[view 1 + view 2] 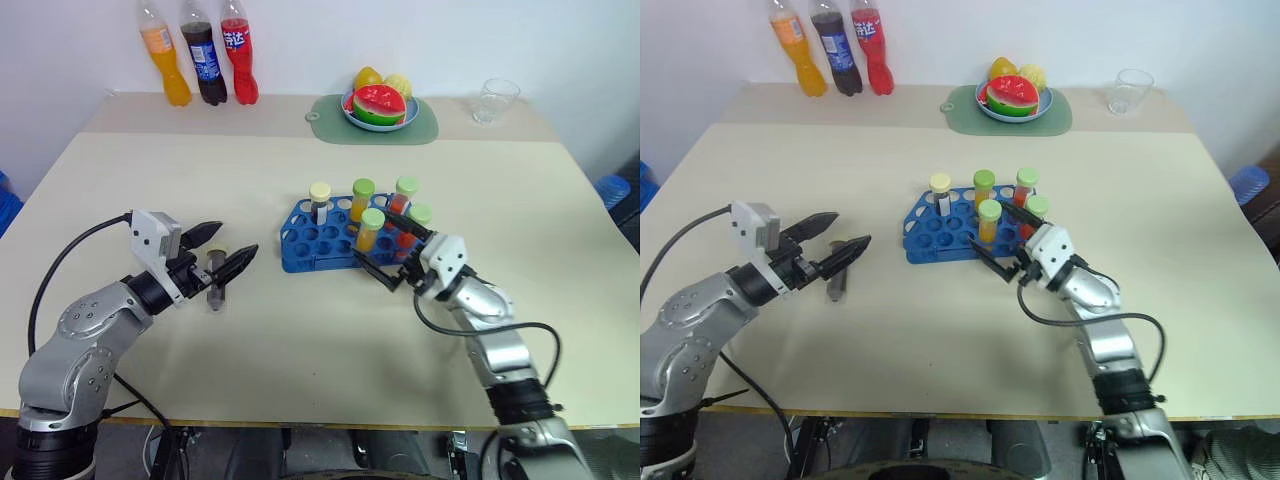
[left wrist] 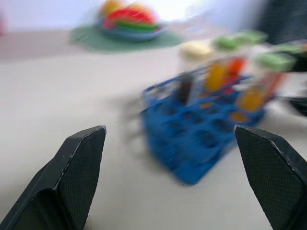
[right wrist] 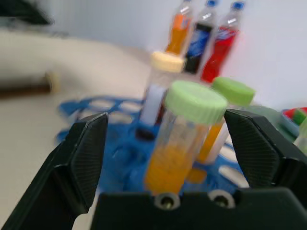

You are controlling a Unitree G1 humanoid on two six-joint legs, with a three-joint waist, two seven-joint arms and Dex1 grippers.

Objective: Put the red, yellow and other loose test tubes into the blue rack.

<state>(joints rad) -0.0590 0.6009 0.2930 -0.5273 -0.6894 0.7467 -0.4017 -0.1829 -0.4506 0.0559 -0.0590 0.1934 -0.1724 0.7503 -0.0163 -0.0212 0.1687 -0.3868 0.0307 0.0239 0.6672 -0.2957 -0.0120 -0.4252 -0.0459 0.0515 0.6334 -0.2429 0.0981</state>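
The blue rack [image 1: 305, 243] sits mid-table with several capped tubes upright in it. One of them, a yellow-orange tube with a green cap [image 3: 184, 139], stands in a front hole between the spread fingers of my right gripper [image 1: 372, 240], which is open and not pressing on it. A dark brown loose test tube with a pale cap [image 1: 216, 288] lies flat on the table left of the rack. My left gripper [image 1: 225, 250] hovers open just over it, pointing toward the rack [image 2: 192, 143], and one finger hides part of the tube.
Three soda bottles [image 1: 200, 50] stand at the back left. A fruit bowl [image 1: 380, 105] on a green mat and a clear glass [image 1: 496, 100] are at the back right. Bare tabletop [image 1: 300, 340] lies in front of the rack.
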